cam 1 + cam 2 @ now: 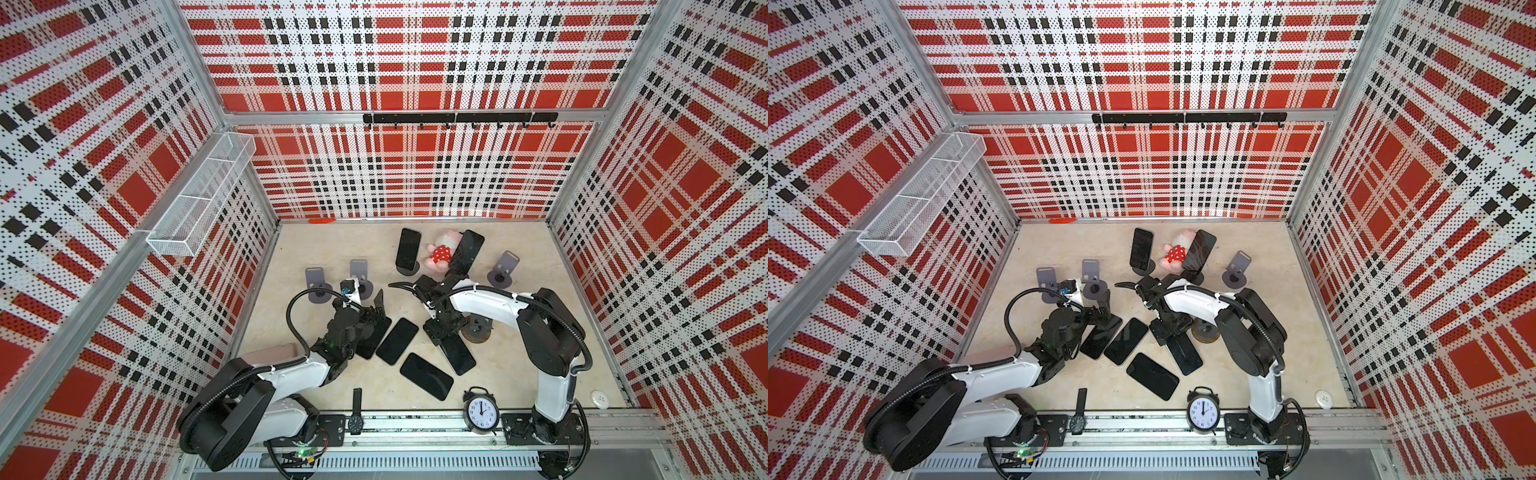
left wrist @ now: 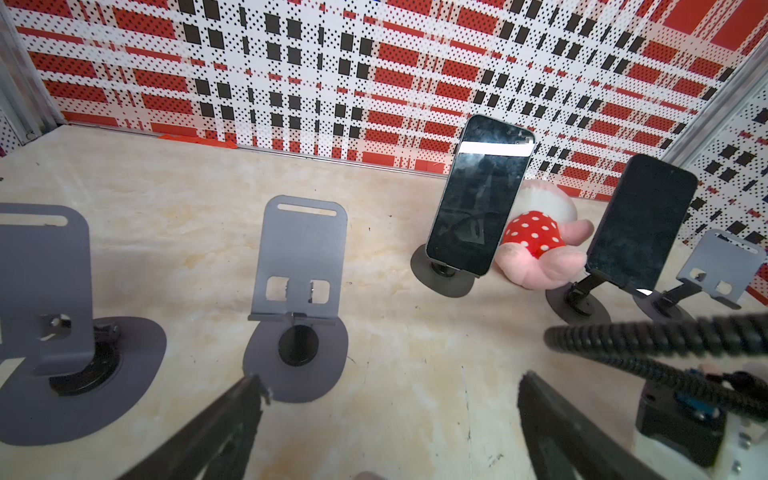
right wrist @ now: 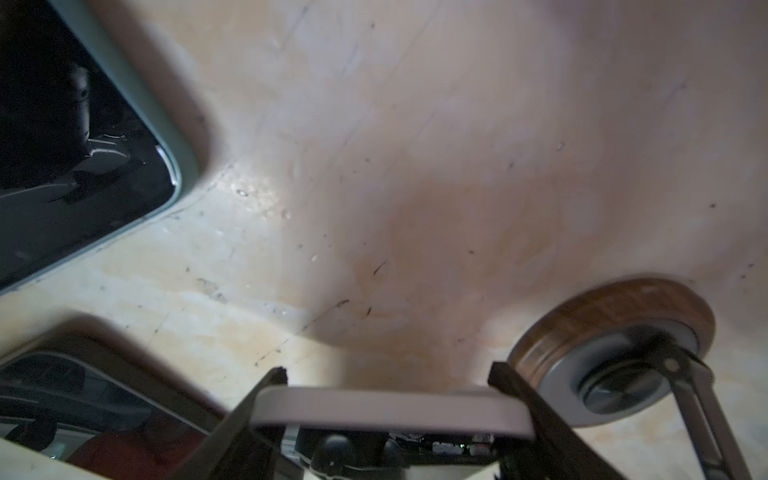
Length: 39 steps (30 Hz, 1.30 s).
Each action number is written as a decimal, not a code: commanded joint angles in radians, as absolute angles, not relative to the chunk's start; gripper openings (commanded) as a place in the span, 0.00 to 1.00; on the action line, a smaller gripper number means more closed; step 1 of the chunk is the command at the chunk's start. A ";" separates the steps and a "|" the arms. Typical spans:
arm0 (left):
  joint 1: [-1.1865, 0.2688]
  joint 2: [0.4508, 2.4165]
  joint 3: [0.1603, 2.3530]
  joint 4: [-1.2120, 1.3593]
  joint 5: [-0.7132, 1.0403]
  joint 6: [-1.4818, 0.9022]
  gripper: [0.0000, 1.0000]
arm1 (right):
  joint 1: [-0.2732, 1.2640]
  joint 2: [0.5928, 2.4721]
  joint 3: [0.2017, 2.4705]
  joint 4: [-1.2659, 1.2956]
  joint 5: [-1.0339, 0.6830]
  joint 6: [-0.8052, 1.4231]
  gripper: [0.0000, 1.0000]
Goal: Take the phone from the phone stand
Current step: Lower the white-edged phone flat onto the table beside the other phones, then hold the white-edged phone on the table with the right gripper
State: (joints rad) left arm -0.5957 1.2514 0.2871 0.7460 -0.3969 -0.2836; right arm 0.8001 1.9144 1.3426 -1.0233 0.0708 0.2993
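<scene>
The right gripper (image 3: 388,370) is clamped across one end of a black-screen phone with a pale grey frame (image 3: 390,409), one finger on each side. In both top views this phone is at the lower centre, just beside the phone stand with a round brown wooden base (image 1: 478,331). The left gripper (image 2: 390,395), left of centre, has its jaws wide apart and holds nothing.

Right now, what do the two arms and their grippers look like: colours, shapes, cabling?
Both the left arm and right arm have white shells, black joint housings and a black corrugated conduit tied on with white zip ties. The left gripper and right gripper are black with slim tapered fingers.
</scene>
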 commanded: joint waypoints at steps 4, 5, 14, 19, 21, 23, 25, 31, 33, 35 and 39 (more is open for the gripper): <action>-0.588 1.230 0.286 0.749 -0.405 -0.288 0.98 | 0.818 1.891 1.308 -1.007 0.077 0.285 0.59; -0.588 1.227 0.284 0.749 -0.406 -0.289 0.98 | 0.818 1.891 1.302 -1.005 0.072 0.285 0.59; -0.588 1.206 0.270 0.749 -0.428 -0.290 0.98 | 0.818 1.880 1.263 -0.977 0.050 0.296 0.60; -0.587 1.202 0.268 0.749 -0.433 -0.289 0.98 | 0.818 1.876 1.241 -0.965 0.033 0.298 0.60; -0.587 1.202 0.268 0.749 -0.432 -0.290 0.98 | 0.817 1.872 1.230 -0.962 0.034 0.298 0.60; -0.586 1.201 0.267 0.749 -0.432 -0.291 0.98 | 0.818 1.867 1.219 -0.959 0.037 0.302 0.60; -0.586 1.201 0.267 0.749 -0.432 -0.291 0.98 | 0.818 1.864 1.211 -0.959 0.032 0.307 0.60; -0.587 1.201 0.268 0.750 -0.429 -0.293 0.98 | 0.816 1.860 1.186 -0.956 0.047 0.319 0.61; -0.586 1.201 0.268 0.749 -0.429 -0.294 0.98 | 0.815 1.864 1.178 -0.953 0.048 0.327 0.61; -0.586 1.200 0.268 0.749 -0.431 -0.293 0.98 | 0.815 1.867 1.172 -0.952 0.049 0.335 0.61; -0.586 1.196 0.267 0.749 -0.431 -0.293 0.98 | 0.808 1.866 1.157 -0.950 0.058 0.349 0.60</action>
